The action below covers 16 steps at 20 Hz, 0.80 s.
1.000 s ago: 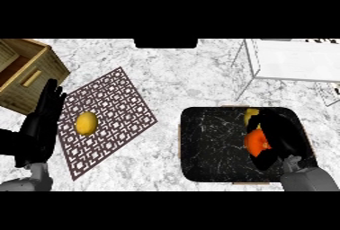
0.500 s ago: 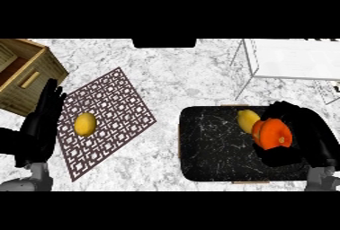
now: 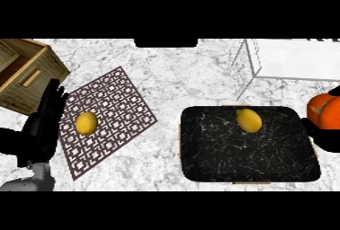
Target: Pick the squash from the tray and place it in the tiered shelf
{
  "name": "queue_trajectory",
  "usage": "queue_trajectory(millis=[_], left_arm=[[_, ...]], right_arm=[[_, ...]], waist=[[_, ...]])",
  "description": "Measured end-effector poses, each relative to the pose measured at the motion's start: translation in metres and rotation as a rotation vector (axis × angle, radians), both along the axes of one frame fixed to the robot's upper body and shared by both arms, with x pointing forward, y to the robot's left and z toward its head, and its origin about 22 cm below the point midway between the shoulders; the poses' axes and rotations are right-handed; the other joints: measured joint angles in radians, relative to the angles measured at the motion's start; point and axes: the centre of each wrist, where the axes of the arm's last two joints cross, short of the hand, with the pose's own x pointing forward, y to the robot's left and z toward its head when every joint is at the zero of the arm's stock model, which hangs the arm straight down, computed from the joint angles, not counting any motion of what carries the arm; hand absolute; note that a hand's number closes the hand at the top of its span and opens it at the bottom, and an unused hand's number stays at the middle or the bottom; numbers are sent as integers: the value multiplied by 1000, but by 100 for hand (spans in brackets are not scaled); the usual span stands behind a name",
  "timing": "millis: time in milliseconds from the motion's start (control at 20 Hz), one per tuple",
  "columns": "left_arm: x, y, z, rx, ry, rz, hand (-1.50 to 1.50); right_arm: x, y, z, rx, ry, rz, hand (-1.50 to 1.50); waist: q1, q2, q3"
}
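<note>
At the right edge of the view, the right hand (image 3: 327, 137) was curled under and around the squash (image 3: 324, 110), an orange, ribbed thing held up beyond the right rim of the tray (image 3: 199, 166) and clear of it. Only part of that black hand showed, just below the squash, so I could see the fingers wrapped beneath it but not much more of them. Up and to the left of the hand stood the white tiered shelf (image 3: 292, 63), its thin wire legs coming down onto the marble counter (image 3: 172, 67); the squash was near the shelf's lower right corner but I could not tell whether it touched it.

To the left of the hand, the dark, marbled tray lay flat on the counter with a yellow lemon (image 3: 249, 120) resting near its far rim. Farther left again, well apart from the tray, a brown lattice mat (image 3: 116, 99) lay at an angle, and a second yellow fruit (image 3: 86, 123) sat on it.

The left hand (image 3: 43, 123) rested at the left side of the view, fingers straight and pointing away from the robot, alongside the mat's left edge. Just beyond those fingertips, in the far left corner, stood a wooden crate (image 3: 46, 67), open at the top.
</note>
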Motion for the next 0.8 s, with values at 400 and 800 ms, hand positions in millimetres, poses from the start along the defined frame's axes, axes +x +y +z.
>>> queue_trajectory(millis=[400, 800], left_arm=[[8, -11, 2, 7, -6, -8, 0], [8, -7, 2, 5, -9, -11, 0]], right_arm=[[31, -31, 21, 17, -56, -83, 150], [76, -60, -1, 62, -104, -124, 150]], waist=[[7, 2, 1], [11, 4, 1]])
